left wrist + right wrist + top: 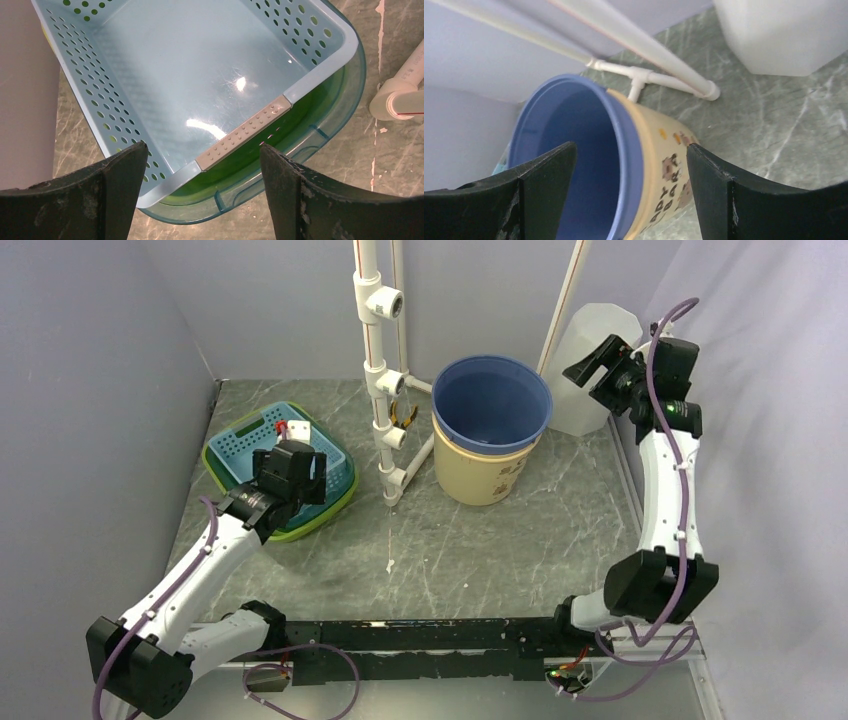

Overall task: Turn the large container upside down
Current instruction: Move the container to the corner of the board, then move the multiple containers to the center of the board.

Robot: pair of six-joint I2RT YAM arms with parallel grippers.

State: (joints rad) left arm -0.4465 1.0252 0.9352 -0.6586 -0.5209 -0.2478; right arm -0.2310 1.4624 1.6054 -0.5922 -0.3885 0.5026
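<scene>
On the grey marbled table point(520, 540) the large bucket point(490, 430) stands upright near the white pipes point(385, 380); right gripper point(598, 362) gapes empty near it, left gripper point(300, 462) spread wide above the basket point(232, 445)

bucket point(654, 160): rim cut off at bottom edge of right wrist view | basket point(232, 448): partly hidden overhead
</scene>
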